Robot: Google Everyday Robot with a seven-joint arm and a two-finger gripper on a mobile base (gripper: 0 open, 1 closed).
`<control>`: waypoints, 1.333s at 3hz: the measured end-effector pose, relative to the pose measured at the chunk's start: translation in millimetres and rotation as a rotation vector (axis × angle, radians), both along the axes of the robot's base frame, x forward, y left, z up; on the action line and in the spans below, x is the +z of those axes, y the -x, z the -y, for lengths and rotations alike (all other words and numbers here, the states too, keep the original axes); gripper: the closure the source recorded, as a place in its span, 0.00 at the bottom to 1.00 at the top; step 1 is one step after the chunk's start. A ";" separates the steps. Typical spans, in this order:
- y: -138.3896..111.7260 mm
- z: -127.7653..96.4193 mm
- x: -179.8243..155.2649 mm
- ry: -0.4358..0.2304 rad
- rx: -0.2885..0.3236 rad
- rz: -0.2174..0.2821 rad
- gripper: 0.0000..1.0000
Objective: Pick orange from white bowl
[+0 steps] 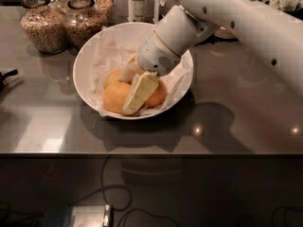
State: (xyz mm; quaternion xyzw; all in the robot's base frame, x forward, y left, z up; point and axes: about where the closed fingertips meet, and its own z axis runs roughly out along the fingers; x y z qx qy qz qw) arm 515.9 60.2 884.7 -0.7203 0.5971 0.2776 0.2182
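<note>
The wide white bowl (85, 60), lined with crumpled white paper, stands on the grey counter. Oranges lie in it: one at the front left (115, 98), one at the right (159, 94), and part of another behind (111, 76). My gripper (131, 88) reaches down into the bowl from the upper right, among the oranges. Its two pale fingers stand apart: one lies over the front (140, 92), the other sits behind (128, 72). The front left orange lies by the gap between them. My white arm hides the bowl's far right part.
Two glass jars of grain (43, 26) (84, 22) stand just behind the bowl at the back left. A bottle (138, 4) stands behind the bowl. The counter's front edge (151, 152) runs below the bowl. A dark object (6, 77) sits at the left edge.
</note>
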 end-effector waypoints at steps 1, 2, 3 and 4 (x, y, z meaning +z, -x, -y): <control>0.2 0.0 -1.4 0.004 0.001 -0.006 0.33; -0.3 0.4 -0.2 0.004 0.000 -0.007 0.33; 0.1 0.7 -1.8 0.007 0.000 -0.014 0.31; 0.3 1.0 0.4 0.007 0.000 -0.014 0.50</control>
